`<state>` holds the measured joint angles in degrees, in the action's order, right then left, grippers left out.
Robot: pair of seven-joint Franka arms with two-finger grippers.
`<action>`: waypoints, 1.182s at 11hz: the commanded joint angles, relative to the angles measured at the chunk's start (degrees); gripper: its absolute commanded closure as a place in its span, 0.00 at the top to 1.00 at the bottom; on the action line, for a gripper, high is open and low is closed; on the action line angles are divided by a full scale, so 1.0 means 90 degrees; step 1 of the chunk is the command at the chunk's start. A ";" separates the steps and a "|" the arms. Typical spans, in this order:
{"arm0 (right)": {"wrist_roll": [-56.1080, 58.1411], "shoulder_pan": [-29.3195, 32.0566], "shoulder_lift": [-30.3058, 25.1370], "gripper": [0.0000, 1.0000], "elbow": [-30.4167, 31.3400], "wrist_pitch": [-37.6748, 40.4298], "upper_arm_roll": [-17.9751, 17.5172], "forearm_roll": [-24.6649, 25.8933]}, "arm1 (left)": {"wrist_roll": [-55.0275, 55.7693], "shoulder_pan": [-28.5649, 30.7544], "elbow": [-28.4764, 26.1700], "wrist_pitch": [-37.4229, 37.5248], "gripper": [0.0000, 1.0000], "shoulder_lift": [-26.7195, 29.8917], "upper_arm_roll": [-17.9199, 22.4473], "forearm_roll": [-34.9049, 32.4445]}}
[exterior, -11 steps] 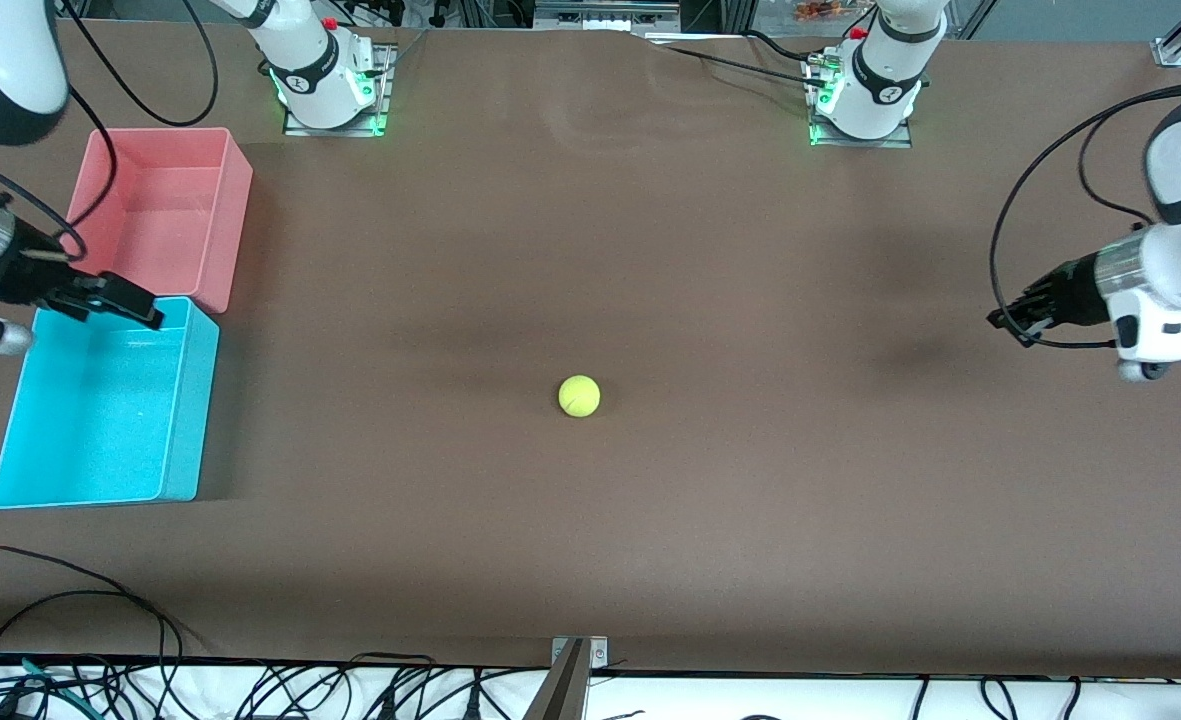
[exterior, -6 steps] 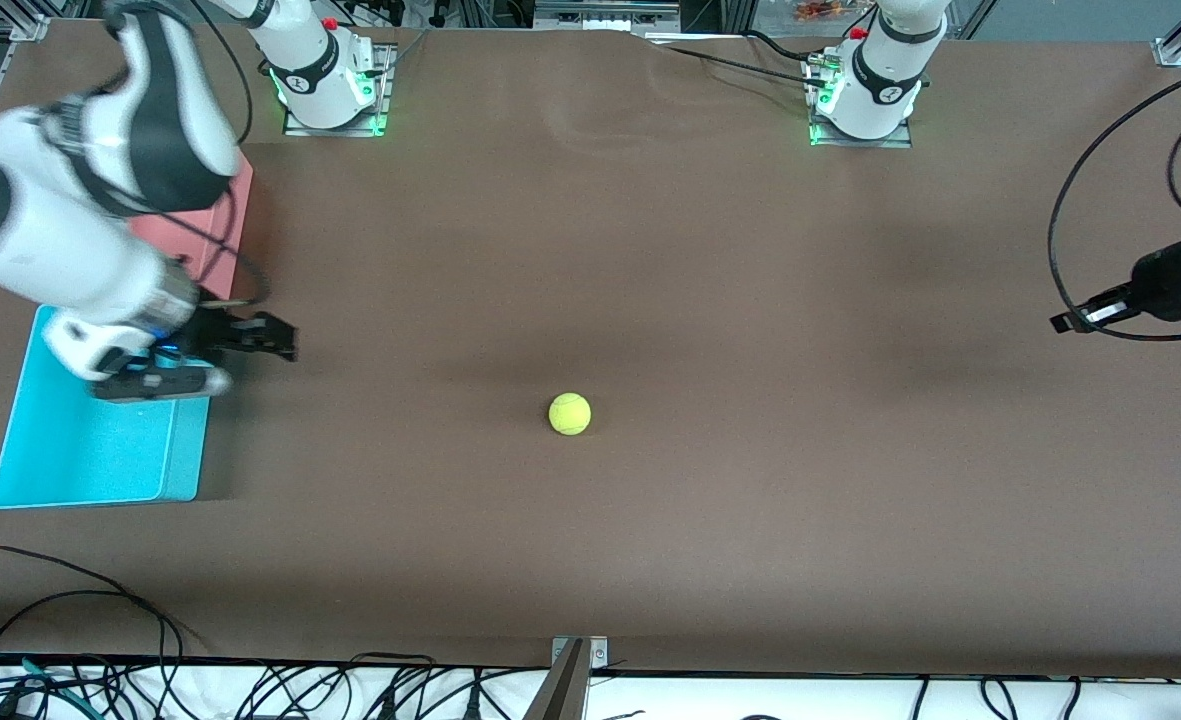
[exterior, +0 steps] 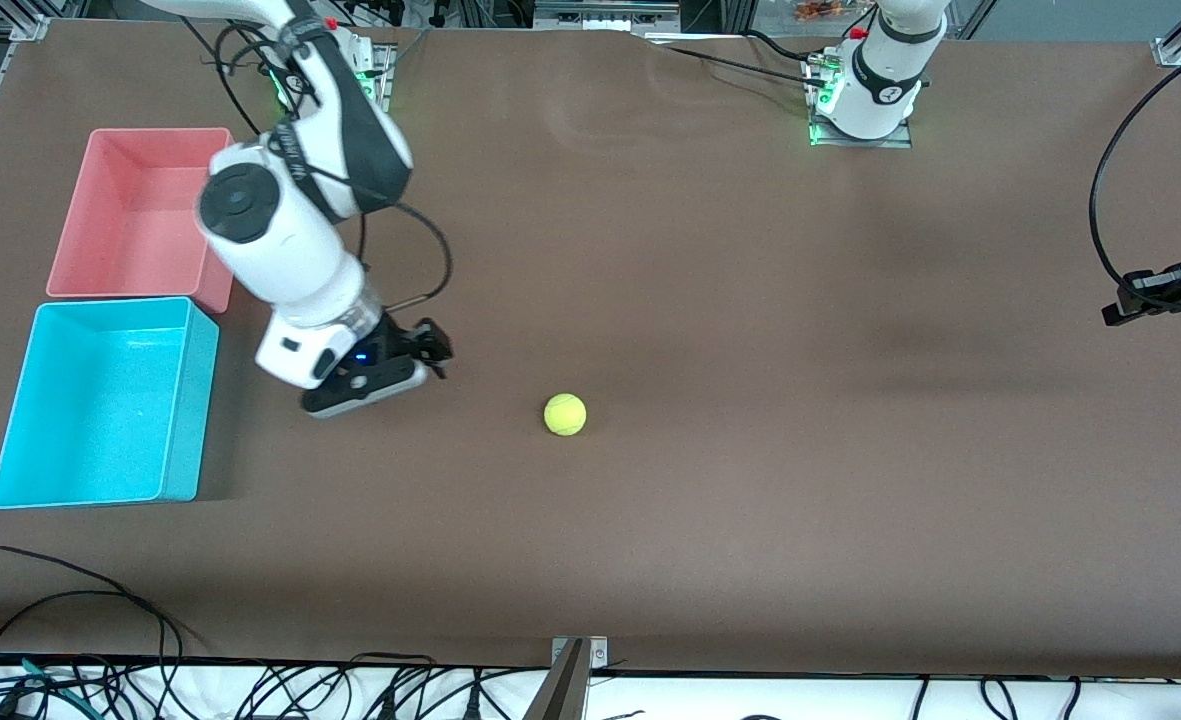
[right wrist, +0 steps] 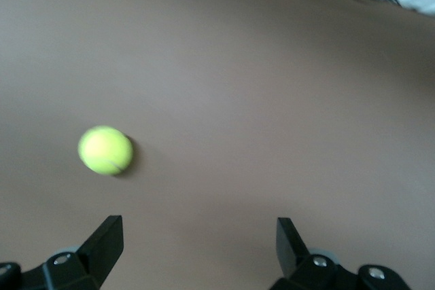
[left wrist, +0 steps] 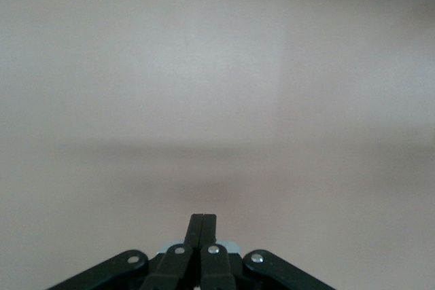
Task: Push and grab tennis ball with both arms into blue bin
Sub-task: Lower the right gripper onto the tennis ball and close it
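— Ball (exterior: 565,414) position, please?

— It is found on the bare table (exterior: 750,450), near the middle, well apart from the blue bin (exterior: 10,420) at the right arm's end. The pink bin (exterior: 75,225) is set just beside the blue one, farther from the front camera.

— How is it judged to handle?

— Light, fuzzy and springy, so a firm pinch should be tolerated. It is round, though, and likely to roll off at any glancing touch. A hold across its widest part, fingers on either side, is judged safest.

— And the grippers?

— The right gripper (exterior: 433,350) is held well above the table between the blue bin and the ball, fingers (right wrist: 102,239) spread wide, nothing between them. In its wrist view the ball (right wrist: 105,150) is seen off to one side, not yet between the fingers. The left gripper (left wrist: 202,225) is closed on nothing, at the left arm's end of the table.

— Anything hidden?

— Most of the left arm is cut off at the front view's edge, only its dark tip (exterior: 1165,290) and white base being seen. No lettering can be made out on the ball.
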<state>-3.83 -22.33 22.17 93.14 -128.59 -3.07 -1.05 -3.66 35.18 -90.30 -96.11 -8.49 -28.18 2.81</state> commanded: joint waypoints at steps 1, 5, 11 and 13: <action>0.0045 -0.0769 0.0874 1.00 -0.0572 -0.1090 0.0009 0.0039 | -0.0326 -0.1853 0.0053 0.0142 1.00 0.0376 0.1563 -0.0177; 0.0084 -0.1278 0.1997 1.00 -0.1295 -0.1797 0.0009 0.0058 | 0.0072 -0.3475 -0.0094 0.0094 1.00 0.0786 0.2386 -0.0244; 0.0074 -0.1357 0.2721 1.00 -0.1277 -0.1738 0.0019 0.0098 | 0.0055 -0.4602 -0.0856 -0.0659 1.00 0.1148 0.3424 -0.0420; -0.0033 -0.1435 0.2868 1.00 -0.1277 -0.1767 0.0019 0.0029 | 0.0035 -0.4592 -0.0856 -0.0620 1.00 0.1158 0.3414 -0.0410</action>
<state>-3.55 -34.14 45.35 84.09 -144.78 -3.19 -0.74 -2.01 -5.11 -96.18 -100.98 0.00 1.84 0.56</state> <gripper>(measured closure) 0.000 0.000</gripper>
